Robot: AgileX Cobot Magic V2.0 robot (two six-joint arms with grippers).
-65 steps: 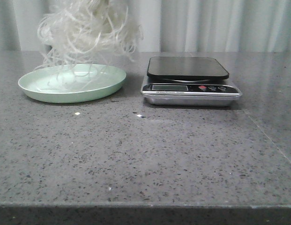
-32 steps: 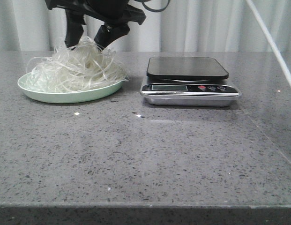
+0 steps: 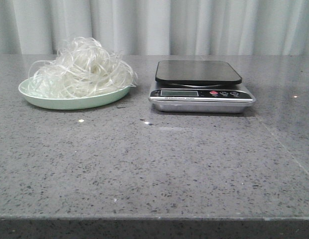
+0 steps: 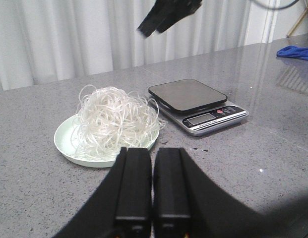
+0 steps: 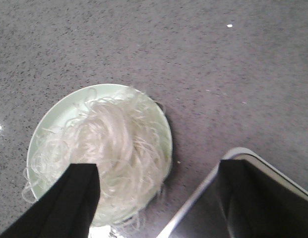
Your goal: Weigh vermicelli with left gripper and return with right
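A loose tangle of vermicelli (image 3: pixel 82 69) sat heaped on a pale green plate (image 3: pixel 54 102) on a speckled grey stone table (image 3: pixel 154 164), its strands spilling over the rim on the side nearest a digital kitchen scale (image 3: pixel 200 85). The scale's black platform (image 3: pixel 198 72) carried nothing, and plate and scale stood just beside each other without touching.

The left gripper (image 4: pixel 153 186) was held out of the front camera's view, its two thick black fingers (image 4: pixel 133 183) pressed together with nothing between them. From its wrist camera the vermicelli (image 4: pixel 114 121) lay just ahead of the fingertips and the scale (image 4: pixel 197 104) ahead and off towards the other arm's side, neither touched by the claw.

The right gripper (image 5: pixel 158 186) hovered well above the table with its jaws spread wide and empty. Seen from its wrist camera, one finger (image 5: pixel 69 201) overlapped the edge of the vermicelli (image 5: pixel 114 144) directly beneath it, while the other (image 5: pixel 253 198) stood over a corner of the scale (image 5: pixel 193 208); the noodles and the plate (image 5: pixel 54 119) lay far below, clear of both fingers. A dark, blurred part of that arm (image 4: pixel 168 15) showed high above the plate in the left wrist view. White curtains (image 3: pixel 194 25) closed off the far side of the table.
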